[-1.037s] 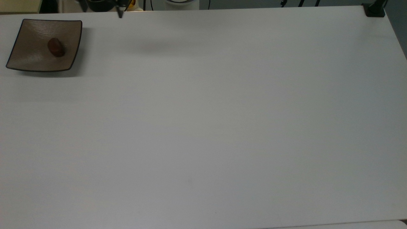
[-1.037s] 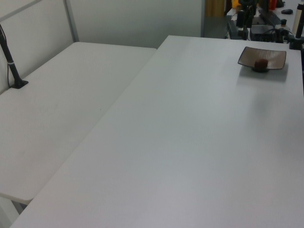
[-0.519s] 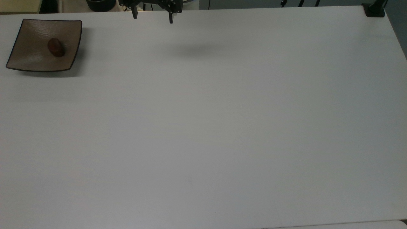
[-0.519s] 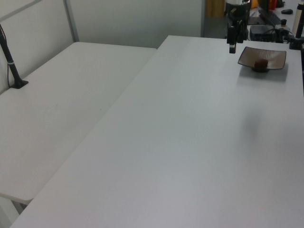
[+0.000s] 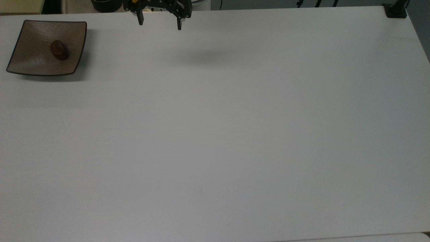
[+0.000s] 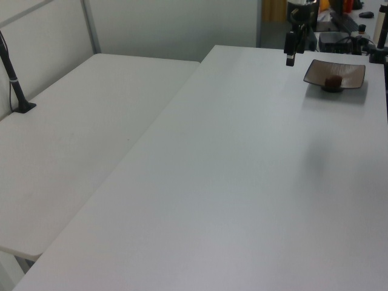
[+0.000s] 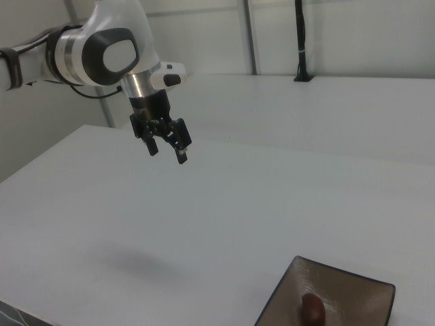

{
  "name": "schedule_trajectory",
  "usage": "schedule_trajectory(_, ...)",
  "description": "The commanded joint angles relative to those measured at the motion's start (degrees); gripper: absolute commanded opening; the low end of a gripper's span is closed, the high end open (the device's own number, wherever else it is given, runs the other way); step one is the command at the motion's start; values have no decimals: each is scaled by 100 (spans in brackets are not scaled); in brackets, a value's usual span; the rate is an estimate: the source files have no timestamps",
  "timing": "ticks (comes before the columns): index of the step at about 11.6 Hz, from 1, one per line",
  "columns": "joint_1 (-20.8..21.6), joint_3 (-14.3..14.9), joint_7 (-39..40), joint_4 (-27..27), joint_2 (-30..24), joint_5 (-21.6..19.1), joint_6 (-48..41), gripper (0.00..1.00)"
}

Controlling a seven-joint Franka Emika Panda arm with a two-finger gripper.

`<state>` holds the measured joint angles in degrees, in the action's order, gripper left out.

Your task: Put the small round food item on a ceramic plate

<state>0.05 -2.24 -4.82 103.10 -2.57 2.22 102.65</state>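
The small round food item [image 5: 59, 50] already sits near the middle of the ceramic plate [image 5: 33, 65]. The gripper [image 5: 160, 24] hangs well apart above the white table [image 5: 215, 134], fingers spread, holding nothing. The job looks done.

Glazed ceramic plate [image 5: 33, 60], matt white table [image 5: 215, 134]

- The white table [image 5: 235, 134] lies bare across its middle and near edge.
- The ceramic plate [image 5: 33, 64], carrying the small round food item [image 5: 59, 50], occupies one far corner.
- A black clamp [image 5: 395, 10] stands at the other far corner.
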Motion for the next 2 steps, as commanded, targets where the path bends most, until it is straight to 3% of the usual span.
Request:
schedule_trajectory(1, 83, 145, -46, 140, -77, 16, 168, 100)
schedule_trajectory(2, 83, 145, -37, 140, -68, 33, 177, 100)
